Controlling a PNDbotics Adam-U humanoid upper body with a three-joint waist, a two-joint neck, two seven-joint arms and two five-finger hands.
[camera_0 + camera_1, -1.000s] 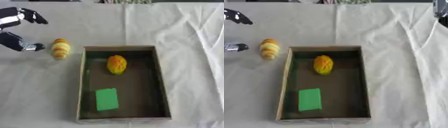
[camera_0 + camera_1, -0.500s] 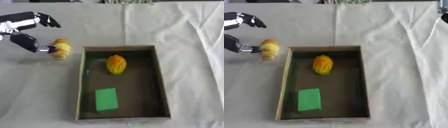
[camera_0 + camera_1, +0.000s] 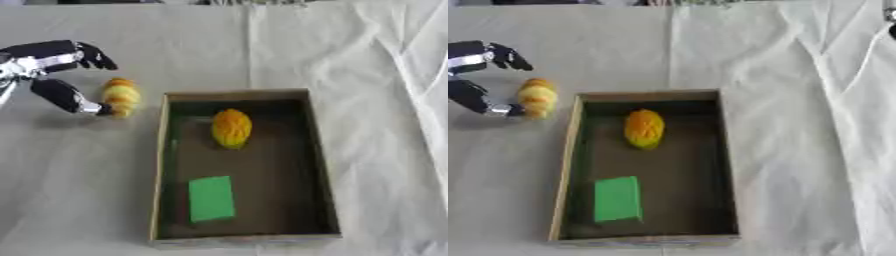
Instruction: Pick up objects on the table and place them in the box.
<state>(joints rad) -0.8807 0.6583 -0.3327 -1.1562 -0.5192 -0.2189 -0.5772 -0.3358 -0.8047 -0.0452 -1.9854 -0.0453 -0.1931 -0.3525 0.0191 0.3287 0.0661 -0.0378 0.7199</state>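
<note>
A yellow and orange striped object (image 3: 121,97) lies on the white cloth just left of the box (image 3: 316,150). My left hand (image 3: 54,60) is spread open beside it. The thumb tip touches the object's lower left, and the fingers reach over its far side without closing. Inside the box lie an orange-yellow oval object (image 3: 232,128) near the far end and a flat green block (image 3: 212,198) near the front. A dark bit of my right hand (image 3: 891,20) shows at the upper right edge of the right eye view.
The box is a shallow brown tray with a dark floor, set lengthwise in the middle of the cloth-covered table (image 3: 385,100). Folds run through the cloth at the right.
My left hand has come in from the left edge toward the striped object, and its thumb now touches it. The things in the box have not moved.
</note>
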